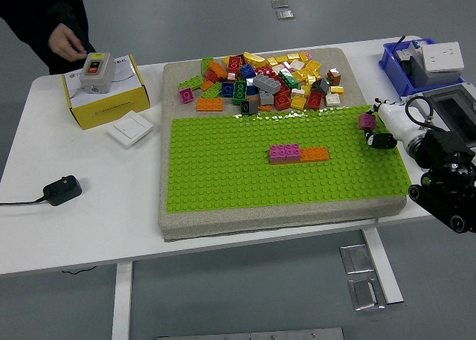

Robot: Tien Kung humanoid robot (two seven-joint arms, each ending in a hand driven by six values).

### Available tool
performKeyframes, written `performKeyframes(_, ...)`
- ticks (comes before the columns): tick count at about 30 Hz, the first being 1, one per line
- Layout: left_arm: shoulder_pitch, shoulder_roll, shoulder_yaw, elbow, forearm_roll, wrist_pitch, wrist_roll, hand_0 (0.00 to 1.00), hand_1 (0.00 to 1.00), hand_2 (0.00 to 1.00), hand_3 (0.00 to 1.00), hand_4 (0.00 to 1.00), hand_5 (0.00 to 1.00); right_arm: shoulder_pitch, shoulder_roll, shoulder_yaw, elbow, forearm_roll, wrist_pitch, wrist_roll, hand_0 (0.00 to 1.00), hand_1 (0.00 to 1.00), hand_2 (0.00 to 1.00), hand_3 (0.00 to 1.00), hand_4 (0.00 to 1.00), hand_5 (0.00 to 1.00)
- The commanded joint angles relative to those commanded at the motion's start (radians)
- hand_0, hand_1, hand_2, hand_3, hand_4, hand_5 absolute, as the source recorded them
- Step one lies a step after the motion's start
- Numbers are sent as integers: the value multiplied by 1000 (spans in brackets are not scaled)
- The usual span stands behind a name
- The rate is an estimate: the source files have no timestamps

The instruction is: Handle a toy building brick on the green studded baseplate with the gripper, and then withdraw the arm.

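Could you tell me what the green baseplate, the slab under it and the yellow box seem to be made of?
The green baseplate looks like glossy moulded plastic: regular studs, with glints along its far edge. The slab beneath seems a speckled beige foam or stone-like board, matte with rounded corners; which one is unclear. The yellow box appears to be printed cardboard, with a folded flap.

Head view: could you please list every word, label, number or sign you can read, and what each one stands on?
None can be read as text.
Yellow box: small marks along its white top edge, too blurred to read.
Grey switch box on top of it: a red button and a dark one, any lettering too small to tell.
White wall switch: no print visible.
Toy bricks and green studded baseplate: no legible marks.
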Motion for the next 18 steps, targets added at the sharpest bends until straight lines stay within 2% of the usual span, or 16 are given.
performKeyframes(5,3,-1,-5,0,1,0,1,665,665,661,650,370,591,-21,-30,-42,114,-5,-9,-10,929,946,983,610,488,315)
performKeyframes(10,3,-2,-9,0,5,-1,1,664,665,661,651,370,591,-27,-27,-80,218,-11,-15,-15,931,946,980,610,486,315)
performKeyframes(14,2,-3,-5,0,2,-1,-3,664,665,661,651,370,591,-25,-18,-92,257,-15,-18,-17,931,946,980,610,486,315)
performKeyframes(18,1,-3,-3,0,0,-1,-2,664,665,661,651,369,592,-22,-9,-106,263,-12,-17,-17,931,945,980,610,484,322)
